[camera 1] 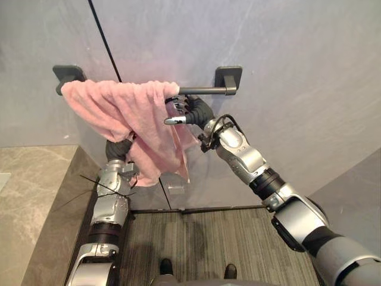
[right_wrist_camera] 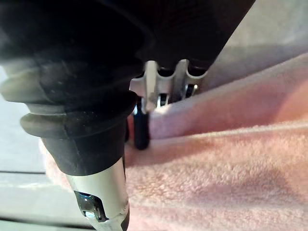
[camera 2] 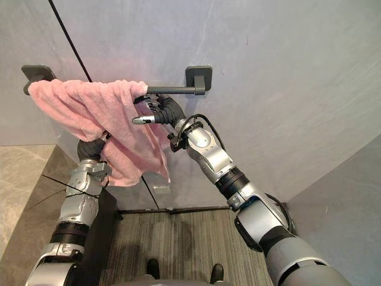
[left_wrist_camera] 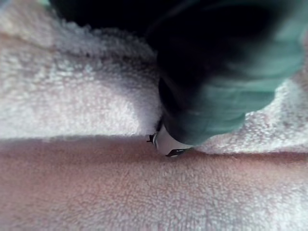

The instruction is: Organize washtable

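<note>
Pink terry towel [camera 1: 119,113] draped over the dark towel bar [camera 1: 202,91] on the grey wall [camera 1: 297,71], bunched toward the left-hand bracket [camera 1: 68,72] and hanging uneven, one corner trailing low. Right hand [camera 1: 189,110] up at the towel's right edge, fingers [camera 1: 177,100] open at the cloth just below the bar, thumb jutting straight below. Left hand [left_wrist_camera: 216,86] tucked up beneath the hanging folds, pressed into the terry; grip impossible to tell. Marble table [camera 1: 30,179] down at the left, well apart from the towel.

Step in hand, most likely: hanging and spreading the towel on the bar, well along but not yet tidy. Next move, by judgement: grip the right edge and draw it rightward along the bare stretch of bar toward the right-hand bracket [camera 1: 229,76], left hand steadying or smoothing the drop from below, gently enough not to drag the whole cloth off.

Count: one towel, one bar, two brackets, two hands on the job.
</note>
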Tool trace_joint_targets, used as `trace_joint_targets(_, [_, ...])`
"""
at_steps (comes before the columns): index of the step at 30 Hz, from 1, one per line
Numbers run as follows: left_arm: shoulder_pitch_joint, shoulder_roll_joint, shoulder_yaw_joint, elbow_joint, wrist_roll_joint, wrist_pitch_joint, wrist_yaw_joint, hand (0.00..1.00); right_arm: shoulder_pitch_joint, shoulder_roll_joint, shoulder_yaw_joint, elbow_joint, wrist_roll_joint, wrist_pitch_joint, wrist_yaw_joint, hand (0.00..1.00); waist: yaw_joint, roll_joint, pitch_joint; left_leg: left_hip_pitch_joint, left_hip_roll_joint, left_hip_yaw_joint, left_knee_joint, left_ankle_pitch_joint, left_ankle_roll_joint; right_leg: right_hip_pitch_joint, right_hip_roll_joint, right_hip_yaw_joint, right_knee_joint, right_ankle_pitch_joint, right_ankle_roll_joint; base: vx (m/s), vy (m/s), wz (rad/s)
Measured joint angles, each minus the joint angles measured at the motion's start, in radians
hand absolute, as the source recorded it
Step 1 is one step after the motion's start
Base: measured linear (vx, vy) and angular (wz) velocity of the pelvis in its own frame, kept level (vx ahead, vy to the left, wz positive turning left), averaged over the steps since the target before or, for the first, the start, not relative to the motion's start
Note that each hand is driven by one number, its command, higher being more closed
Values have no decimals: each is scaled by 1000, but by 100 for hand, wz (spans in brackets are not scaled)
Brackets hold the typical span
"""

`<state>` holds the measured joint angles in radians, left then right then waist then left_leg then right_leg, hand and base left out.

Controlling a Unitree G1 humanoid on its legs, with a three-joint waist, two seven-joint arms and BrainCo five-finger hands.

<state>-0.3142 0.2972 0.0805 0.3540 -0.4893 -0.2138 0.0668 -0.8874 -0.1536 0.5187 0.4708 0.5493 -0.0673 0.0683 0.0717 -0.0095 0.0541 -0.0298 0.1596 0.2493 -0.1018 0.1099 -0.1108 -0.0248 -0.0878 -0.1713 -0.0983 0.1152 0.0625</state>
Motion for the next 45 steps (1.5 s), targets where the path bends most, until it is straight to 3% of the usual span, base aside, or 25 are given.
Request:
trace_joint_targets(9, [-5, 0, 3, 0, 0, 10, 0, 100, 8, -14, -11, 18, 1, 4, 1, 0, -2, -4, 4, 4, 0, 6, 0, 5, -1, 1, 1, 7, 0, 0, 0, -2, 0, 0])
trace_joint_targets(25, [23, 0, 51, 0, 7, 13, -10, 100, 145, -114, -208, -27, 12, 10, 14, 0, -9, -13, 11, 29, 3, 60, 0, 4, -1, -14, 3, 61, 0, 19, 0, -23, 1, -11])
trace_joint_targets(30, [24, 0, 51, 0, 8, 13, -20, 100, 145, -124, -208, -29, 12, 10, 13, 0, -28, -13, 11, 29, 6, 61, -1, 4, -1, -15, 6, 62, -3, 20, 0, -4, -1, -1])
trace_joint_targets(45, [27, 0, 87, 0, 9, 13, -21, 100, 183, -135, -242, -63, 11, 9, -4, 0, -34, -13, 10, 30, 13, 82, 0, 5, -3, -31, 15, 85, -4, 29, -5, 1, -4, -5])
